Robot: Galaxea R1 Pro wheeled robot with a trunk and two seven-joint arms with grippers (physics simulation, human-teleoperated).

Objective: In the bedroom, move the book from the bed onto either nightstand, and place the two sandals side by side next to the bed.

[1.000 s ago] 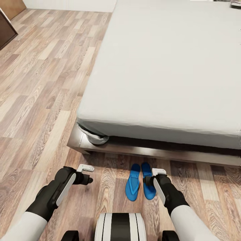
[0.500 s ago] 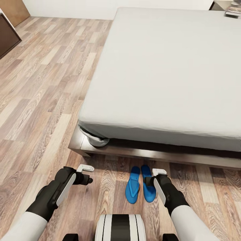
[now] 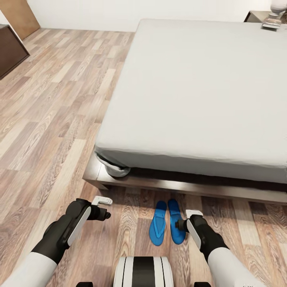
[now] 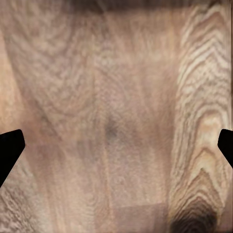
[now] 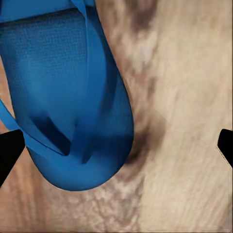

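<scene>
Two blue sandals (image 3: 158, 228) (image 3: 175, 226) lie side by side on the wood floor, just in front of the bed (image 3: 199, 99) and its dark base. My right gripper (image 3: 185, 219) hovers open by the right sandal's near end; in the right wrist view that sandal (image 5: 68, 97) lies between the spread fingers (image 5: 9, 150). My left gripper (image 3: 107, 207) is open over bare floor to the left of the sandals, its fingers (image 4: 9, 150) wide apart. At the far right stands a nightstand (image 3: 255, 16) with a small flat object (image 3: 272, 24) on it, too small to tell whether it is the book.
A dark brown cabinet (image 3: 10, 48) and a brown door (image 3: 20, 14) stand at the far left. Open wood floor runs along the bed's left side. A pale lamp base (image 3: 278, 7) sits on the nightstand. My own base (image 3: 143, 271) is right behind the sandals.
The whole view has shifted, so the bed's far end and the nightstand show more. My right gripper has drawn back slightly toward me. The sandals lie as before.
</scene>
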